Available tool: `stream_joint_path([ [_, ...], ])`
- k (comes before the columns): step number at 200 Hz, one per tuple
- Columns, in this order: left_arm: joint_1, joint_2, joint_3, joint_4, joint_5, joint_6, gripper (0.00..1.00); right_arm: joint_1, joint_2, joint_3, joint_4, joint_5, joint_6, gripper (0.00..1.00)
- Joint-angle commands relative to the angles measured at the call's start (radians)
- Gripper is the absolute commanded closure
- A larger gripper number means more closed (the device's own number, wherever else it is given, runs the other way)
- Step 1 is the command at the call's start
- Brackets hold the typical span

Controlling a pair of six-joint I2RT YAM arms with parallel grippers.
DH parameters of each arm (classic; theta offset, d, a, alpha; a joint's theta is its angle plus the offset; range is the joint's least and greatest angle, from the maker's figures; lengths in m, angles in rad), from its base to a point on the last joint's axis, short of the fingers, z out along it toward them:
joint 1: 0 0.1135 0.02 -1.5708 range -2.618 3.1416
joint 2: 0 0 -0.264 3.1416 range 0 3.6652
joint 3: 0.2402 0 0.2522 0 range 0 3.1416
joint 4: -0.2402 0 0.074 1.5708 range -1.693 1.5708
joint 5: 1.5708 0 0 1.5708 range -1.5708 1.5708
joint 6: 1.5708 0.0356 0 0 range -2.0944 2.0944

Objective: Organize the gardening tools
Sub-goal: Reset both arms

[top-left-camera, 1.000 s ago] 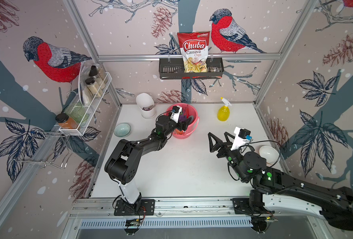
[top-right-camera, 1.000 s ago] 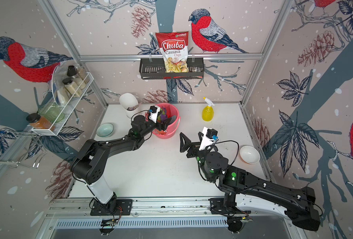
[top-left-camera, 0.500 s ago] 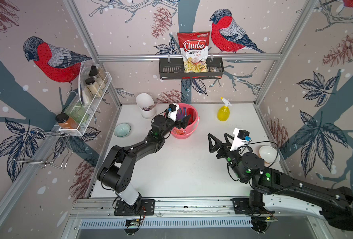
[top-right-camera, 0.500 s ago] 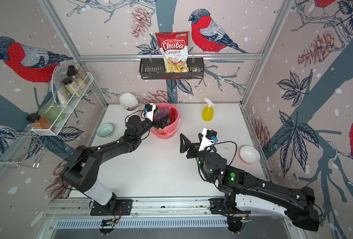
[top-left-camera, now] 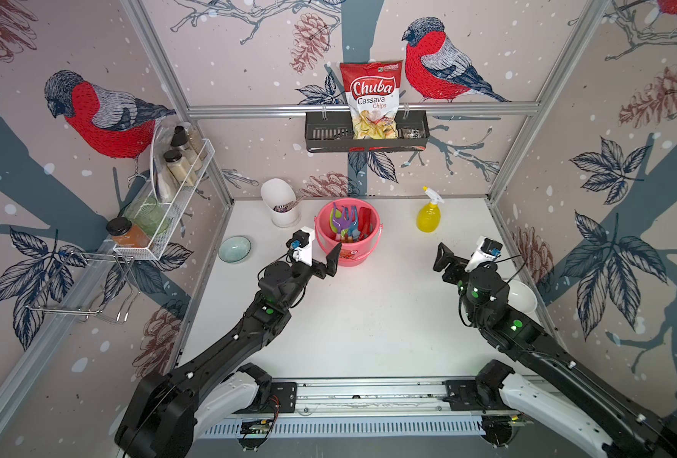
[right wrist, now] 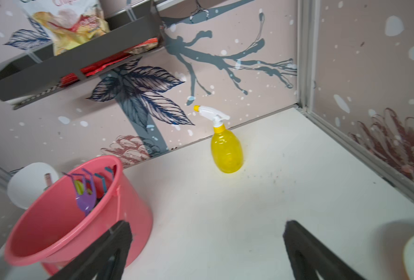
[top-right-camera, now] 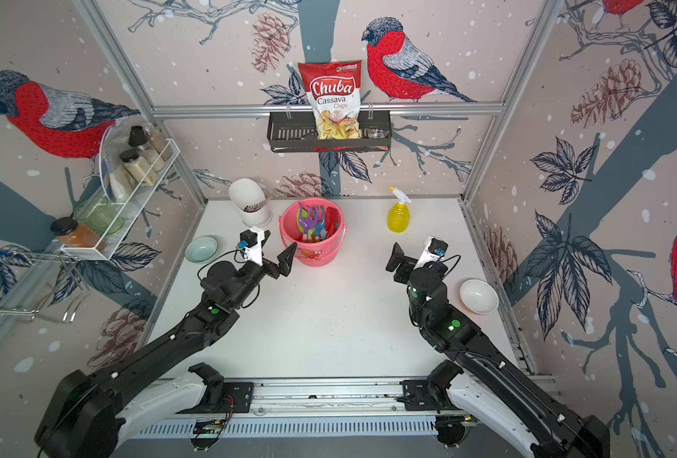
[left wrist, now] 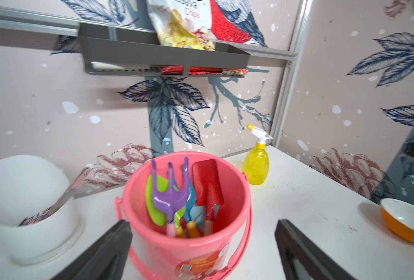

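View from above: a white table [top-left-camera: 368, 317]. A pink bucket [top-left-camera: 354, 253] stands at 12 o'clock on it, near the back wall. All five gardening tools [top-left-camera: 346, 226] stand inside the bucket, handles down. The purple fork [left wrist: 168, 196] is in front, with the green spade [left wrist: 152, 206] behind it. The blue fork [left wrist: 189, 201], the light-blue trowel [left wrist: 199, 214] and the red square shovel [left wrist: 207, 181] follow towards the bucket's 3 o'clock side.

My left claw [left wrist: 202, 222] hovers at the bucket's 7 o'clock side, released, jaws spread wide and empty. It does not touch the bucket's wall. My right claw [right wrist: 207, 222] hangs over bare table between 2 and 3 o'clock, also spread wide, grasping nothing.

A yellow spray bottle [top-left-camera: 428, 218] stands at 1 o'clock, a white holder [top-left-camera: 283, 206] at 11, a teal bowl [top-left-camera: 234, 249] at 10 and a white bowl [top-left-camera: 525, 297] at 3.
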Motion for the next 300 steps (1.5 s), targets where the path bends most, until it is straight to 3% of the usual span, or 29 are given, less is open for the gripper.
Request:
stream_joint_path([
  [1,-0.003,-0.086,-0.060,-0.072,-0.171,-0.022,0.04,-0.104,0.009,-0.039,0.075,-0.052,-0.040,0.00],
  [38,0.020,-0.160,-0.128,-0.079,-0.305,0.024,0.04,-0.320,0.086,-0.127,0.191,-0.062,-0.053,0.00],
  [60,0.048,-0.191,-0.196,0.009,-0.378,0.061,0.04,-0.421,0.131,-0.219,0.342,-0.120,-0.083,0.00],
  [115,0.189,-0.179,-0.319,0.179,-0.440,0.101,0.04,-0.481,0.252,-0.383,0.715,-0.065,-0.257,0.00],
  [163,0.375,0.080,-0.356,0.453,-0.298,0.046,0.04,-0.514,0.327,-0.443,0.908,-0.126,-0.313,0.00],
  [250,0.415,0.583,-0.346,0.883,-0.249,0.098,0.04,-0.525,0.509,-0.492,1.227,-0.231,-0.386,0.00],
  [260,0.415,0.611,-0.343,0.918,-0.249,0.103,0.04,-0.526,0.517,-0.490,1.254,-0.241,-0.389,0.00],
  [275,0.416,0.583,-0.322,0.824,-0.246,0.094,0.04,-0.529,0.564,-0.478,1.262,-0.268,-0.375,0.00],
  [300,0.417,0.595,-0.330,0.856,-0.237,0.099,0.04,-0.519,0.705,-0.531,1.503,-0.303,-0.397,0.00],
])
